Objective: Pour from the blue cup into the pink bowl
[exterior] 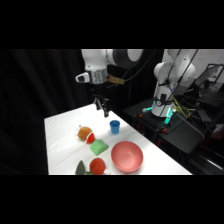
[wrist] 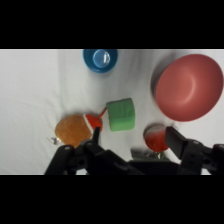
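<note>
The blue cup (exterior: pixel 115 126) stands upright on the white table, small and bright blue; the wrist view looks down into the blue cup (wrist: pixel 100 60) near the top of the picture. In front of it toward the table's near edge sits the wide pink bowl (exterior: pixel 127 156), and the pink bowl (wrist: pixel 189 87) shows empty at the right of the wrist view. My gripper (exterior: pixel 103 109) hangs in the air above and to the left of the cup, clear of it. Seen from the wrist, the gripper (wrist: pixel 135 142) is open with nothing held between its fingers.
An orange round item (exterior: pixel 85 133) with a red piece lies left of the cup, a green block (exterior: pixel 99 145) beside it, and a small red ball (exterior: pixel 97 165) and a dark green item (exterior: pixel 81 169) sit near the front edge. The arm's base (exterior: pixel 162 105) stands at the upper right.
</note>
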